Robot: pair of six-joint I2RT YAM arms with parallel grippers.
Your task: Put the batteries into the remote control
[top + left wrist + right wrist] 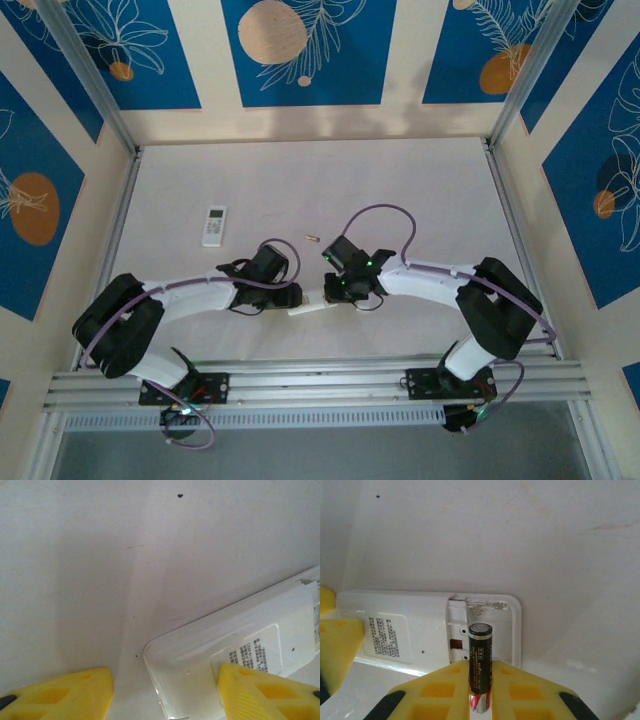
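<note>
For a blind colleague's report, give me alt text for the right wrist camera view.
Yellow jaws pinch a black battery, aimed at the open battery compartment of a white remote lying label-side up on a white table. Another yellow finger sits at the remote's left end.

Showing off-white across the bench (300, 180) | showing white with a black-printed label on the remote (420, 630) | showing black with gold print, silver cap, red-white foot on the battery (480, 647) | showing yellow on the right tool (480, 672) and left tool (162, 682) | showing blue panels, white leaf lines, orange discs on the walls (350, 60)
</note>
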